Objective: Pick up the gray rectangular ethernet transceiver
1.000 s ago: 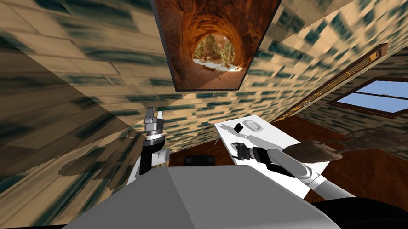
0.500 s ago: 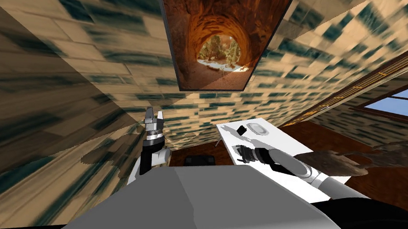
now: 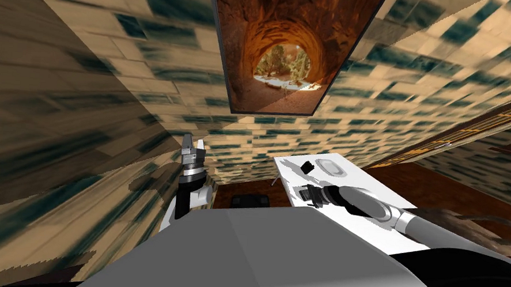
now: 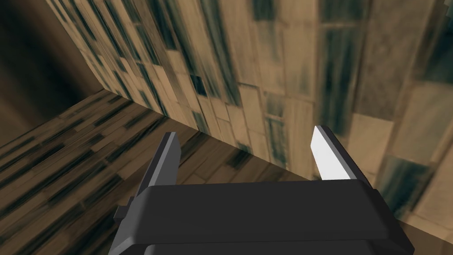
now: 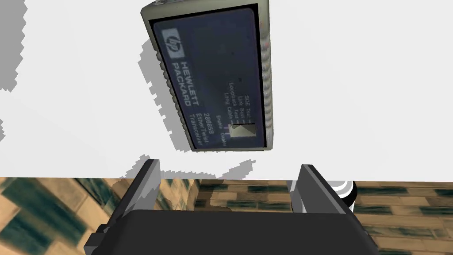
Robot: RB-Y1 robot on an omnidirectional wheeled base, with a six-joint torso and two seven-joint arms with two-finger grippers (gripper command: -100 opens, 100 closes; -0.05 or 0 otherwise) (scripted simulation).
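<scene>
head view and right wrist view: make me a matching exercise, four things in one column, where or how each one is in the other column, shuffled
Things
1. transceiver
2. left end effector
3. right end effector
4. framed picture

Places or states
a. hangs on the tiled wall
b. open, raised in front of the wall, away from the table
c. lies flat on the white table, dark label up
d. open, at the table's edge, just short of the transceiver

Pairs: 1-c, 2-b, 3-d, 4-a
</scene>
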